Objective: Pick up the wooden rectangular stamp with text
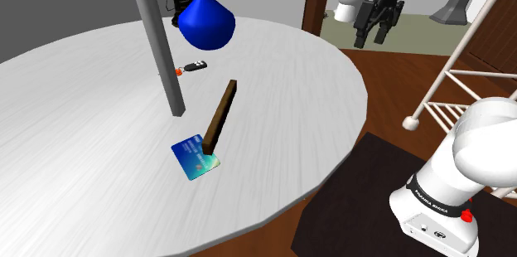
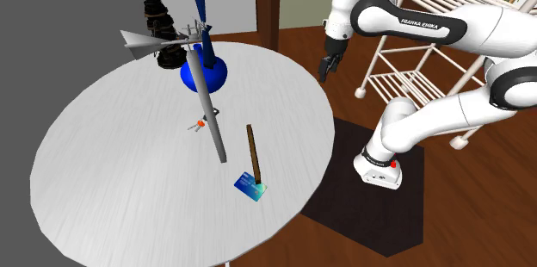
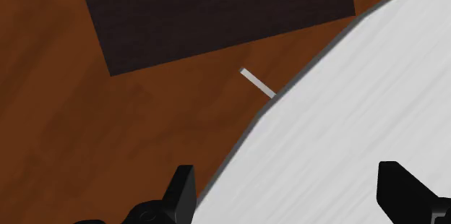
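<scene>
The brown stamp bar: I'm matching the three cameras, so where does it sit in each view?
Shoulder view: the brown stamp bar lies mid-picture on the table, its near end meeting the blue card.
Second exterior view: the bar lies centre-right, its lower end at the card.
Wrist view: the open claw looks at the table's edge and brown floor.
Shared landmark: the white round table.
</scene>
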You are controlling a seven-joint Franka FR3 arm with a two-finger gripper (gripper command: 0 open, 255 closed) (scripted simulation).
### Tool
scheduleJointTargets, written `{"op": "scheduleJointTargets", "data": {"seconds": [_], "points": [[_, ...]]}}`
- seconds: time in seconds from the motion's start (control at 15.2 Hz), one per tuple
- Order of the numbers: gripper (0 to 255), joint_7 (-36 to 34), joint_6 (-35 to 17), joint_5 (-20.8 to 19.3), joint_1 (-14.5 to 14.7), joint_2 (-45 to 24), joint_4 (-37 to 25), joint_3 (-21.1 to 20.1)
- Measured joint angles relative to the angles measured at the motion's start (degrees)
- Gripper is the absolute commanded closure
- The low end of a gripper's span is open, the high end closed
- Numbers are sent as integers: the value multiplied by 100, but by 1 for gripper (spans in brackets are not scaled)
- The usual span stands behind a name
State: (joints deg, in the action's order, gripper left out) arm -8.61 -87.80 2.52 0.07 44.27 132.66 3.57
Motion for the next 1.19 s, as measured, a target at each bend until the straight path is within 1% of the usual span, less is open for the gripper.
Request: {"op": "scheduleJointTargets", "data": {"seconds": [0.07, 0.2, 0.53, 0.99, 1.19], "points": [[0, 0, 0, 0, 0, 0, 0, 0], [0, -284, -7, 121, 6, 48, 46, -183], [0, -1459, -105, 632, 42, 31, 69, -930], [0, -3139, -436, 1241, 18, -493, -275, -2001], [0, -3885, -562, 1405, -44, -865, -611, -2467]]}}
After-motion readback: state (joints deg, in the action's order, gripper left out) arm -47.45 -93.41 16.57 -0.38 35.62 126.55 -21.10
